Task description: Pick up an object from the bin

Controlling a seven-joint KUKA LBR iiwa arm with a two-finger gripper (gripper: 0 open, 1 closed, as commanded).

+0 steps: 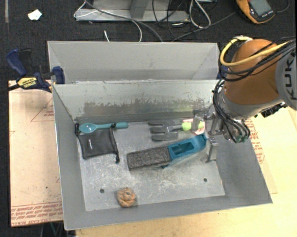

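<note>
The pincer (pixel 207 138) hangs low over the right side of the bin (pixel 138 91), close to the right wall, with the orange wrist of the arm above it. Whether it is apart or together I cannot tell, because the wrist and cables cover much of it. Nothing shows inside it.

The nearest thing is a brush (pixel 167 154) with a blue handle and a dark grey rough block. Its blue end lies just beside the pincer, maybe touching it, and the grey block stretches away from the pincer toward the middle of the floor. So its long axis runs nearly straight away from the pincer, a little tilted, with the far end lying more to the front of the bin. I think this is what matters for the next move: the pincer is at the tip of the brush, not over its middle, and it would need to close across the narrow handle, not along it.

Just left of the pincer, by its rear finger, lies a small green and pink piece (pixel 190 125), and beyond it a flat grey piece (pixel 163 130). Well apart, across the bin, are a teal spoon (pixel 97 126) and a dark pouch (pixel 97 143). A brown lump (pixel 126 197) lies far off by the front wall.
</note>
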